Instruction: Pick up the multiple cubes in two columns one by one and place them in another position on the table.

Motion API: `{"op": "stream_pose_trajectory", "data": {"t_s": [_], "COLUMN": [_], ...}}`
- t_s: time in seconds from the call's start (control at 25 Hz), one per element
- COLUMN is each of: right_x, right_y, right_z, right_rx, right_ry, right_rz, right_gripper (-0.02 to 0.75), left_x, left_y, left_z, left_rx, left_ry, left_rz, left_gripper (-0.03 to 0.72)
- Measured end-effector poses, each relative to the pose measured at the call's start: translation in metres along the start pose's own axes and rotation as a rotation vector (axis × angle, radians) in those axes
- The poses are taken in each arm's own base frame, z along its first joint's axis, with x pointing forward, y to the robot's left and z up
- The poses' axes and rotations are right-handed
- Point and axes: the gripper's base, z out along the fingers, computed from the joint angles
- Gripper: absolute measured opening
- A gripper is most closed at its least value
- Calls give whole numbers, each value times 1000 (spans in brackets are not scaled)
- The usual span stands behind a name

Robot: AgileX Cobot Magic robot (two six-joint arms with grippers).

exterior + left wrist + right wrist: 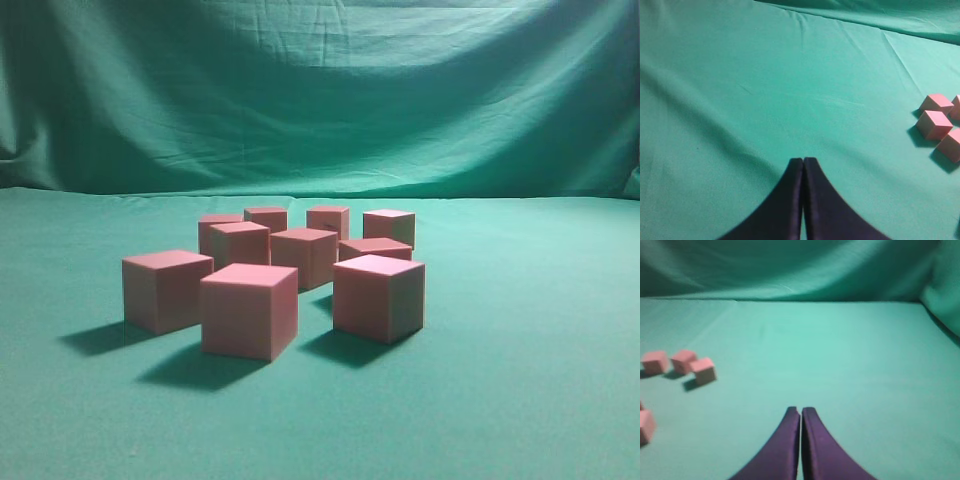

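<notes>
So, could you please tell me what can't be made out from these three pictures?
- Exterior view: the back cubes are partly hidden by the front ones, so the exact count is unsure; neither arm shows.
- Left wrist view: the left gripper sits closed; cubes at the right edge are cut off.
- Right wrist view: the right gripper is closed; one cube is cropped by the left edge, and the picture is soft.

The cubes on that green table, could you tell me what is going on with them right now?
Nothing is being handled yet. About ten pinkish cubes sit clustered on the table, none held. The left tool is shut and empty over bare cloth, with the cubes off to its right. The right tool is likewise shut and empty, with the cubes off to its left.
</notes>
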Motion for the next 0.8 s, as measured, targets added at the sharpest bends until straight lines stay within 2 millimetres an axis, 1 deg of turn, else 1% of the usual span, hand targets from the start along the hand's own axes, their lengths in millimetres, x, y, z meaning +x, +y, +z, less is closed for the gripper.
{"op": "stream_pose_trajectory", "data": {"t_s": [0.04, 0.12, 0.32, 0.48, 0.8], "right_x": [6, 10, 12, 15, 16], "right_y": [-1, -4, -6, -6, -6], "right_z": [2, 3, 3, 3, 2], "right_rx": [23, 65, 101, 107, 109], "right_ry": [13, 26, 37, 71, 83], "right_rz": [9, 21, 32, 32, 31], "right_gripper": [0, 0, 0, 0, 0], "left_x": [0, 0, 0, 0, 0], "left_y": [0, 0, 0, 0, 0], "left_z": [0, 0, 0, 0, 0], "left_rx": [0, 0, 0, 0, 0], "left_ry": [0, 0, 0, 0, 0], "left_rz": [0, 0, 0, 0, 0], "left_gripper": [0, 0, 0, 0, 0]}}
